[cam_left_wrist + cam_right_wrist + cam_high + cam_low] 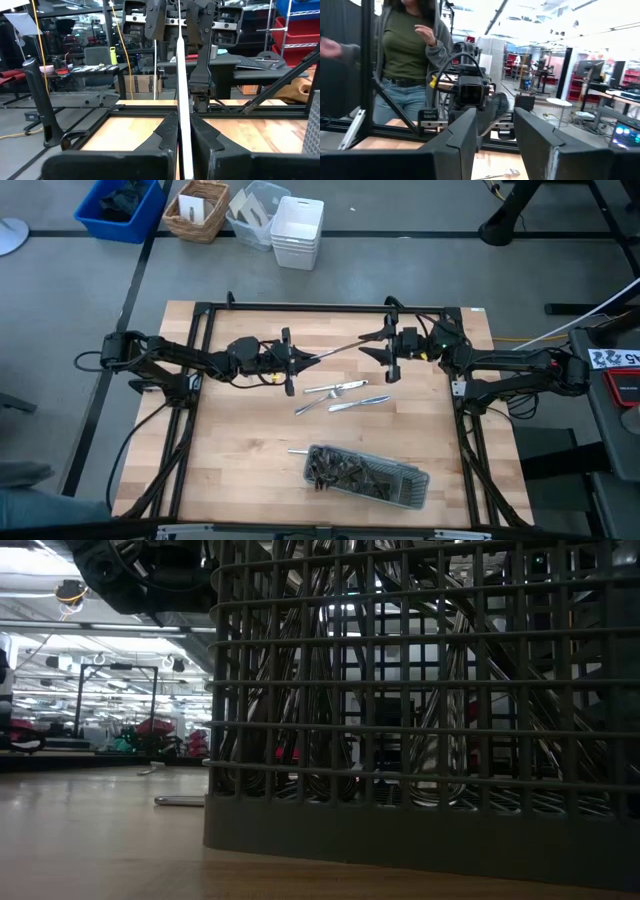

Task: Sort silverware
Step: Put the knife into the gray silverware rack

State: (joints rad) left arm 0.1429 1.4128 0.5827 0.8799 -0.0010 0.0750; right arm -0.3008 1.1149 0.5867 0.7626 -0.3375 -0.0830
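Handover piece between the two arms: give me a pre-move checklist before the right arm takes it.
1. Left gripper shut on the long silver piece: ok.
2. Right gripper open around the piece's far end: ok.
3. Piece held clear above the table: ok.
4. Whether it is fork, spoon or knife: cannot tell.
5. Loose silverware lies below the handover, out of the way: ok.
6. Mesh tray undisturbed near the front edge: ok.

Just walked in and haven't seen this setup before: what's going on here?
Two robot arms are sorting cutlery on a wooden table. The left pincer is shut on one long piece of silverware, held in the air and pointing toward the right pincer, which stands open facing it. A few loose pieces lie mid-table, and a grey mesh tray near the front holds many more.
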